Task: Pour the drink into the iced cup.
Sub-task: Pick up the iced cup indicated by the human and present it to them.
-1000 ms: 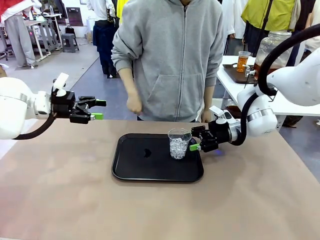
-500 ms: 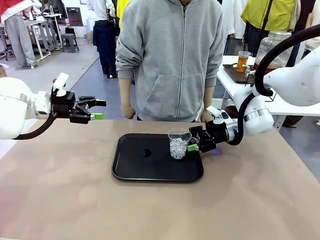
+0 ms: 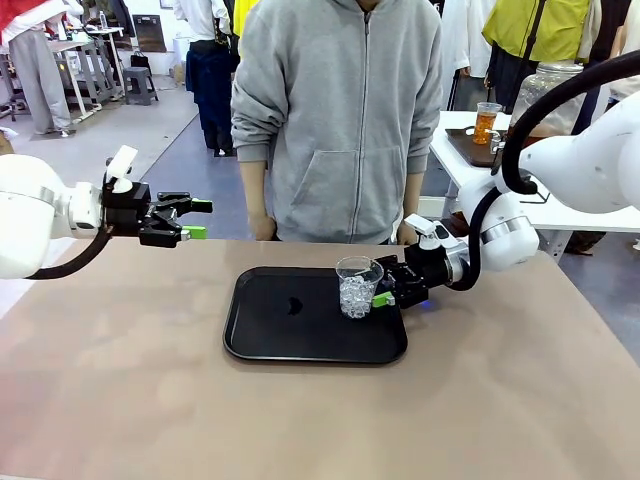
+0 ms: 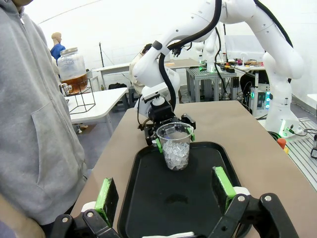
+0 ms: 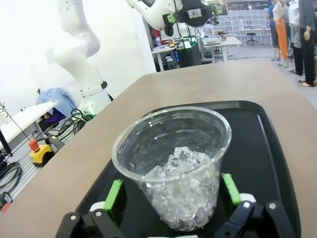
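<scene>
Iced cup (image 3: 357, 287) upright on black tray (image 3: 270, 345), centre of counter (image 3: 120, 400). Right end effector (image 3: 383, 293) at its 3 o'clock, nearer, jaws wide either side, apparently not gripping. Left end effector (image 3: 198, 220) wide, empty, well off at 10 o'clock.

No legible text, label, brand mark, number or sign. The iced cup (image 3: 358, 287) is clear and carries no readable print. The black tray (image 3: 300, 340) beneath it has a plain surface. Any markings on equipment well behind the tray are too small to read.
</scene>
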Motion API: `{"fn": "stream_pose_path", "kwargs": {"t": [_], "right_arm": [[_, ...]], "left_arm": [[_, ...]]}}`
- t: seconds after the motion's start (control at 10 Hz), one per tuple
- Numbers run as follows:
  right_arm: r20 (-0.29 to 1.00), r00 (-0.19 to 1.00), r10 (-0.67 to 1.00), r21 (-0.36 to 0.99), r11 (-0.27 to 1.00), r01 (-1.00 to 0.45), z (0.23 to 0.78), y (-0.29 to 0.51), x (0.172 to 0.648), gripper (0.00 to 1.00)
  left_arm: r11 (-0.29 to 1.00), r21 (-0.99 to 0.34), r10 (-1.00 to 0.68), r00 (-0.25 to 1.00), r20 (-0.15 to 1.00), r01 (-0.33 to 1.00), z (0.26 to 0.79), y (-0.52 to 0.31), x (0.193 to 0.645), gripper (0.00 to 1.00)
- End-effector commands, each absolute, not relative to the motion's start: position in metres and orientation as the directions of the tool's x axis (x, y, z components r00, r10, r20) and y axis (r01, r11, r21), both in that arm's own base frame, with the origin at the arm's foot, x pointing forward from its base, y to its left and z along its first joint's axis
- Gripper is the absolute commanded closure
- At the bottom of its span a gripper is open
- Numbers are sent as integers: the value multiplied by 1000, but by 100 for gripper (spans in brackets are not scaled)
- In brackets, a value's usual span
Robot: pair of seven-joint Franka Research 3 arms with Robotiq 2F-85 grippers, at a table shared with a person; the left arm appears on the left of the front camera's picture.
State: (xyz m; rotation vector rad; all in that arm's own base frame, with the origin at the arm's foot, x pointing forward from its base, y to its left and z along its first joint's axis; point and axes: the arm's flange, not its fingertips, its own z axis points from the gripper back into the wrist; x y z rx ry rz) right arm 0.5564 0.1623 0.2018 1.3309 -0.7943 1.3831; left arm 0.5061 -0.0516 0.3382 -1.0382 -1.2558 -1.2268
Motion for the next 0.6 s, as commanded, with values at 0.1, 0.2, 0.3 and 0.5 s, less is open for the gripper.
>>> {"fn": "stream_pose_path", "kwargs": {"t": [0.1,0.2,0.3,0.5], "right_arm": [[963,122,240,195,-305,-932,204,176,568,0],[963,114,244,189,-310,-932,203,179,568,0],[964,106,244,181,-313,-932,203,181,569,0],[964,103,247,181,-319,-930,201,184,570,0]], "left_arm": [[95,86,-91,-77,993,992,339,-52,505,0],[95,86,-91,-77,993,992,339,-52,505,0],[95,86,-91,-77,993,992,339,-52,505,0],[95,86,-91,-77,993,992,339,-52,505,0]]}}
